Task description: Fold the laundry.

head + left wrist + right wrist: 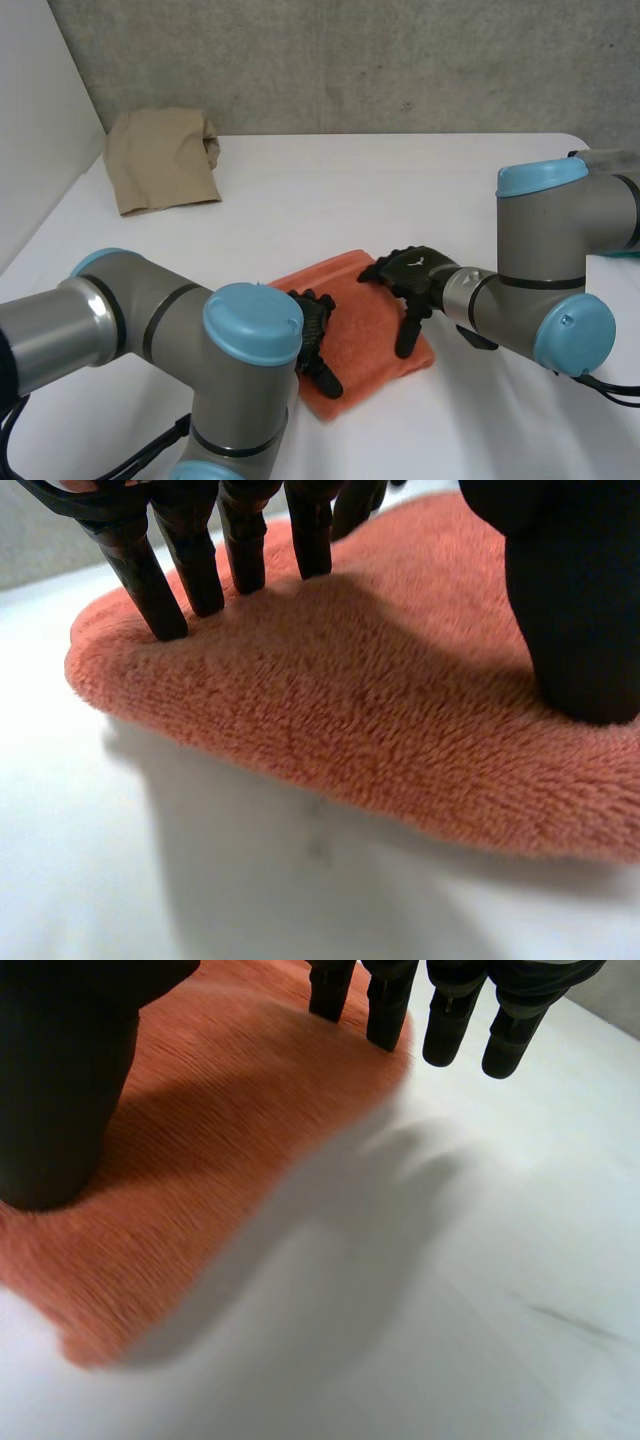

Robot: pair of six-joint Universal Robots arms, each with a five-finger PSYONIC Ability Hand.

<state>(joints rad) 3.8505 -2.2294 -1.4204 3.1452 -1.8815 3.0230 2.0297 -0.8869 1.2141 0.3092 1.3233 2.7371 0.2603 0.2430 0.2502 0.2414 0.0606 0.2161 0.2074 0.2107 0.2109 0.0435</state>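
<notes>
Head view: folded orange towel lies near the counter's middle, left hand on its left part, right hand at its right edge; tan cloth at the far left corner. Left wrist view: straight fingers press the pile, grasping nothing. Right wrist view: fingers straight, released, partly over bare counter. Soft, light terry likely flops; pinch corners.
</notes>
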